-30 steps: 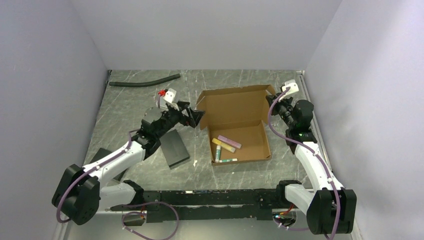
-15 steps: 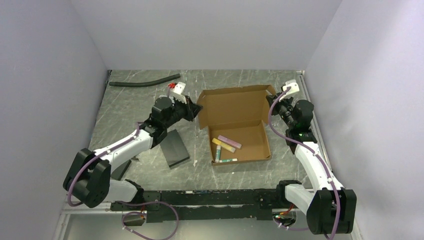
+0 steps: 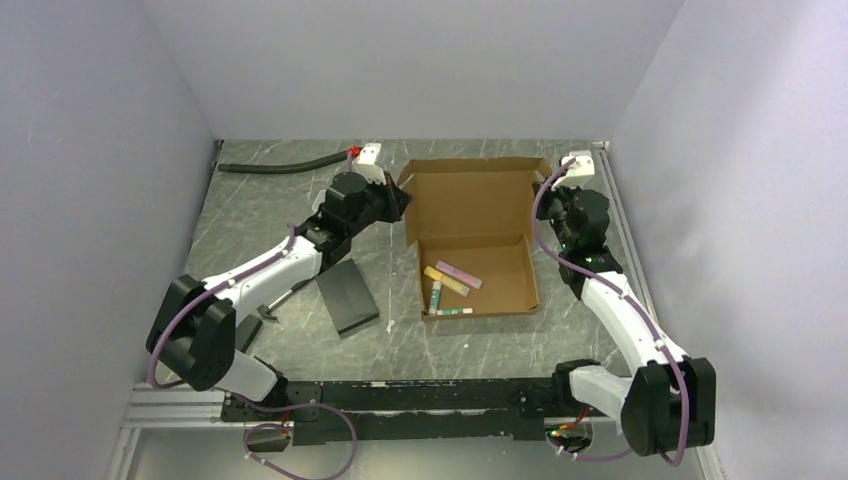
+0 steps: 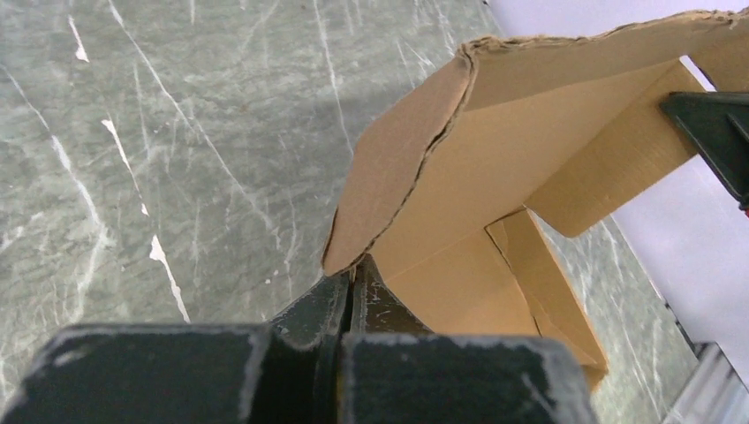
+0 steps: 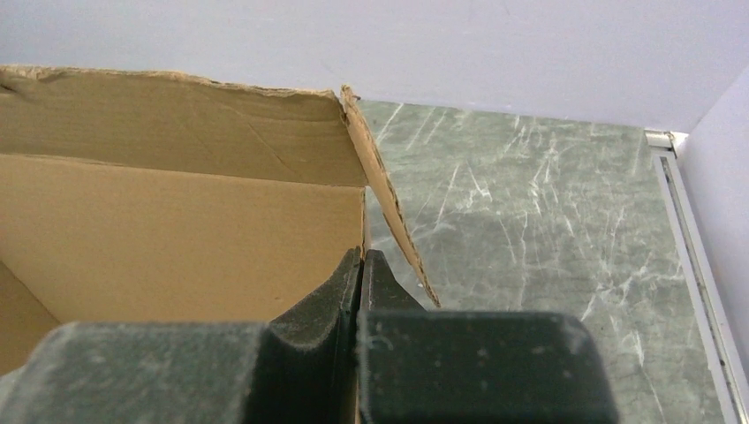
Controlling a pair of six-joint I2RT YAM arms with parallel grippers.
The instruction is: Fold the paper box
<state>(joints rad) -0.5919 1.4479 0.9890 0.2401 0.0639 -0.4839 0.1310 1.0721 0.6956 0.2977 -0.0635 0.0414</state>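
Note:
The paper box [image 3: 470,205] is a brown cardboard mailer lying open on the table, with its lid tilted up at the back. My left gripper [image 3: 400,204] is shut on the lid's left side flap [image 4: 389,168], and its jaws [image 4: 353,270] pinch that flap's lower corner. On the other side, my right gripper [image 3: 546,198] is shut on the lid's right edge. In the right wrist view its jaws [image 5: 362,258] clamp the cardboard [image 5: 177,212] just beside the right side flap [image 5: 389,212]. Several pens [image 3: 450,284] lie in the box's tray.
A black flat slab [image 3: 348,297] lies left of the box. Another black slab [image 3: 246,327] sits half under my left arm. A black hose [image 3: 290,163] lies at the back left. Walls close in the table on three sides, and a metal rail [image 3: 612,190] runs along the right.
My left gripper went from open to shut on the lid's left flap and moved toward the back. Both arms shifted back, and the lid now stands steeper.

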